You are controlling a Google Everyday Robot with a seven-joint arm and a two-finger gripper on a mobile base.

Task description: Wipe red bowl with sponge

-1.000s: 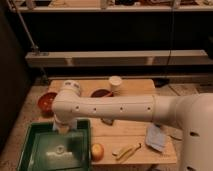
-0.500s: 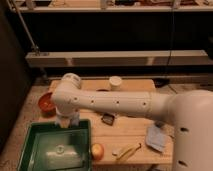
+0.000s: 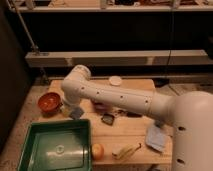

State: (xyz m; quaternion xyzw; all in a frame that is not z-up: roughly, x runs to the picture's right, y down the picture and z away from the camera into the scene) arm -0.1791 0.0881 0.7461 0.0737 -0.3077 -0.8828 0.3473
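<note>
One short reach left: the hand, its grip hidden from view, hangs beside the red bowl near the sponge, so press gently inside.

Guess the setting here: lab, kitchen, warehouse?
Probably a lab or workshop test station, not a kitchen. A small wooden table stands before metal shelving, staged with props: red bowl, green bin, apple, banana. The gripper sits by the bowl, at the sponge.
</note>
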